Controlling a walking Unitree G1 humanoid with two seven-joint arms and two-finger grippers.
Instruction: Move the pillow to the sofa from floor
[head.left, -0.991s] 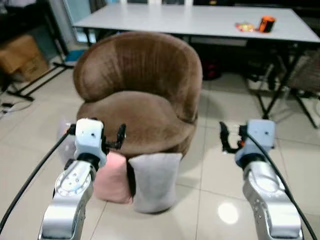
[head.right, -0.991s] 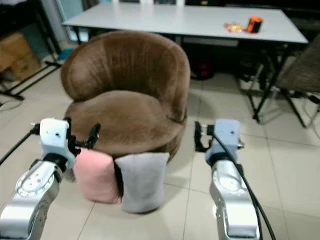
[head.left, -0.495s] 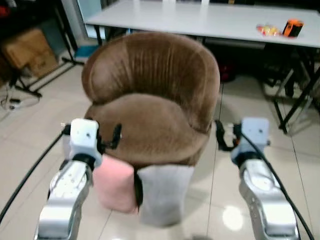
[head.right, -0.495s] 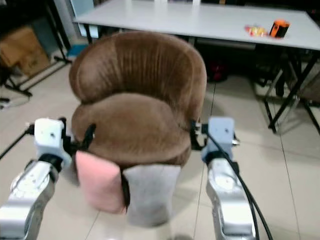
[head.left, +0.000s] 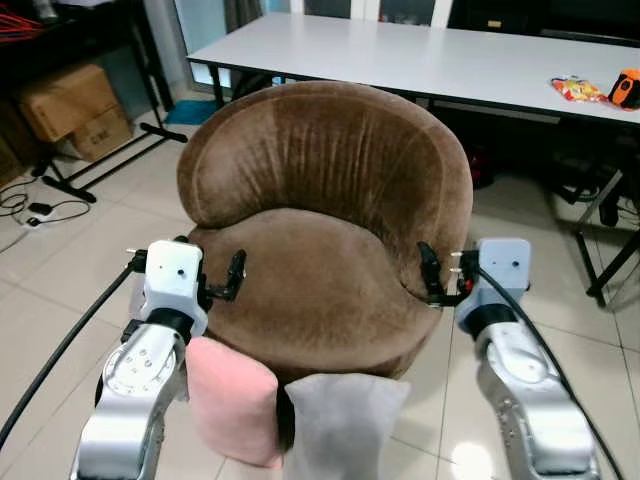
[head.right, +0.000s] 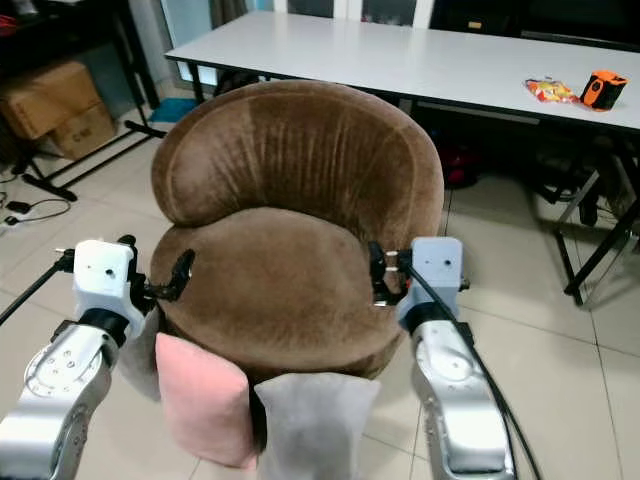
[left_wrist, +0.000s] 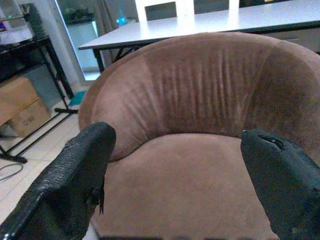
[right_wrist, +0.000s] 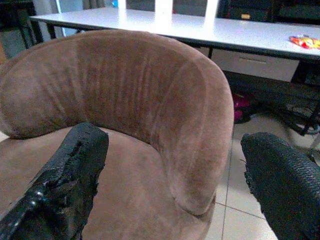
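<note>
While both pincers (L (head.left: 237, 272), R (head.left: 431, 280)) gape empty, pink pillow (head.left: 232, 398) & grey pillow (head.left: 340, 425) lean vs sofa (head.left: 320, 240).

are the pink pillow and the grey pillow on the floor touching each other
Not touching. In the left eye view the soft pink pillow and the grey fabric pillow lean side by side with a narrow dark gap between their edges.

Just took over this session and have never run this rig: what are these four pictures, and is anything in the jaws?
The two wide pictures come from the robot's head. The silver arms are its own: left gripper, right gripper, both raised beside the brown sofa chair. The close-ups look along each wrist's black fingers at the chair. Both jaws are open and hold nothing. A pink pillow and a grey pillow stand on the floor against the chair's front.
</note>
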